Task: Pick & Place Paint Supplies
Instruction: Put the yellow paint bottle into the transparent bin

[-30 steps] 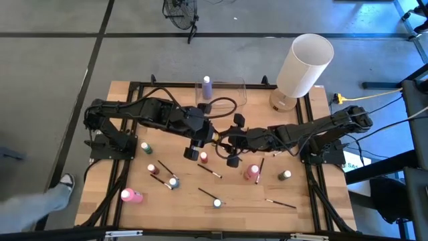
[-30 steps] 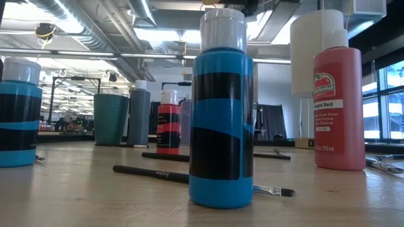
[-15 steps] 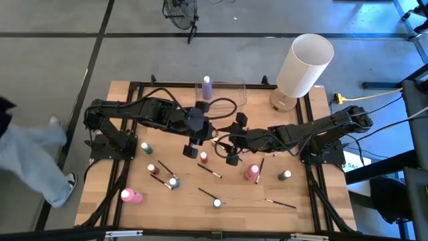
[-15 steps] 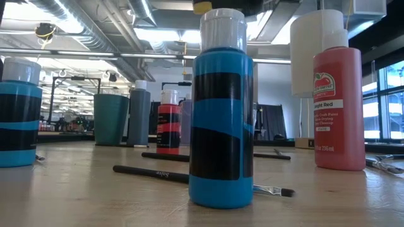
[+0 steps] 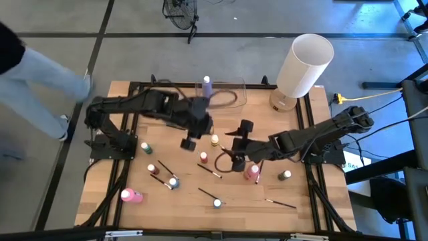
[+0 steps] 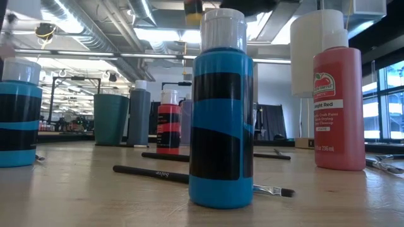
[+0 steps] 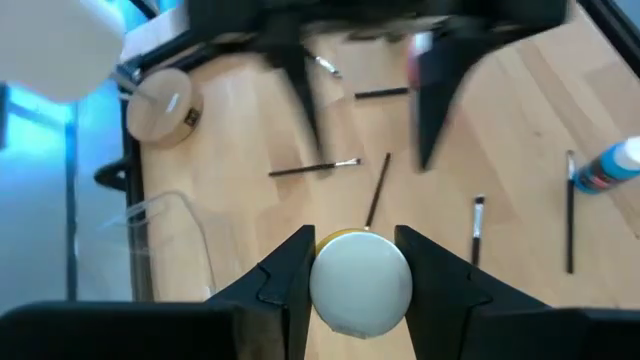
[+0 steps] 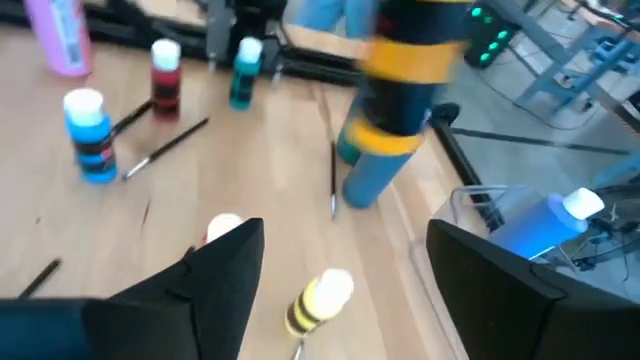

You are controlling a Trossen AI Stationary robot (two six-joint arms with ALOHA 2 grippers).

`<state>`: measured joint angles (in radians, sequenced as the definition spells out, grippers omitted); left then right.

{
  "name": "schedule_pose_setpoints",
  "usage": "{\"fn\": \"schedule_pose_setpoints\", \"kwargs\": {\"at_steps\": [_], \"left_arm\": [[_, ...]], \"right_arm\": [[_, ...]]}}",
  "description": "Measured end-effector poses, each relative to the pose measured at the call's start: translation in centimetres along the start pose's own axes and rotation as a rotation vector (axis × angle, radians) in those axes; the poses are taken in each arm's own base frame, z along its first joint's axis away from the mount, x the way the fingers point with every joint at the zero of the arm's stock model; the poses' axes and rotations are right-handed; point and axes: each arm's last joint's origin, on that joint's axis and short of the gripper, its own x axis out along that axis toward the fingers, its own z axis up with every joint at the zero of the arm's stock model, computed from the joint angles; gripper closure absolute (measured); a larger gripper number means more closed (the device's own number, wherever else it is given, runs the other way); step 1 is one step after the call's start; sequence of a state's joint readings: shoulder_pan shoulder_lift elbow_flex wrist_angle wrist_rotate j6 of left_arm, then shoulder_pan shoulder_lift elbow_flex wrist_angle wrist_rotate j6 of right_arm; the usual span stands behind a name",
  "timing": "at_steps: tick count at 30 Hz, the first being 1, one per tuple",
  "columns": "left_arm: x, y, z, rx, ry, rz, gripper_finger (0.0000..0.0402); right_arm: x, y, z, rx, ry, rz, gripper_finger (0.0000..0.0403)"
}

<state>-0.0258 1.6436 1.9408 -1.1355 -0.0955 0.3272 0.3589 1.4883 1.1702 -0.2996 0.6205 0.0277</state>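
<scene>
The left gripper [image 5: 190,142] hangs above the middle of the table [image 5: 120,94], its fingers [image 7: 285,280] pressed against both sides of a yellow paint bottle [image 7: 360,283] with a pale cap; the left wrist view looks down at a slant onto that cap, so the bottle's long axis runs tilted between the jaws. The clear plastic container [image 5: 235,90] lies toward the far edge of the table, just beyond the left gripper and nearer to that arm than to the right one; a lilac bottle [image 5: 206,86] already stands in it. Judged from this layout, the coming move is a carry toward the far edge and a lowering into that container with the bottle brought upright. The right gripper [image 5: 231,155] is high over the table centre with its fingers spread wide and nothing between them; in the high view a red bottle [image 5: 203,158] stands just beside it. Other bottles and several paintbrushes [image 5: 279,203] remain scattered over the near half of the table.
</scene>
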Motion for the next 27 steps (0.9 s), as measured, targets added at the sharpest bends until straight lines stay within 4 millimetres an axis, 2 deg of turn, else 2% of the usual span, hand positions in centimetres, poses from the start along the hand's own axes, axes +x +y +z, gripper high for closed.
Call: {"fn": "schedule_pose_setpoints", "kwargs": {"at_steps": [6, 12, 19, 27], "left_arm": [[-0.1, 6.3, -2.7, -0.182, -0.001, 0.036, 0.0286], [-0.1, 12.0, -6.3, -0.478, -0.017, 0.089, 0.0286], [3.6, 14.3, -10.8, -0.556, 0.023, 0.053, 0.0286], [7.5, 14.8, -14.1, -0.571, -0.019, 0.042, 0.0287]], "right_arm": [[-0.7, 0.9, -0.7, 0.035, 0.055, 0.024, 0.0119], [-1.5, 2.0, -1.3, 0.027, 0.088, 0.055, 0.0119], [-2.6, 3.1, -1.5, -0.008, 0.068, 0.024, 0.0119], [-3.2, 3.6, -1.7, -0.032, 0.063, -0.028, 0.0118]]}}
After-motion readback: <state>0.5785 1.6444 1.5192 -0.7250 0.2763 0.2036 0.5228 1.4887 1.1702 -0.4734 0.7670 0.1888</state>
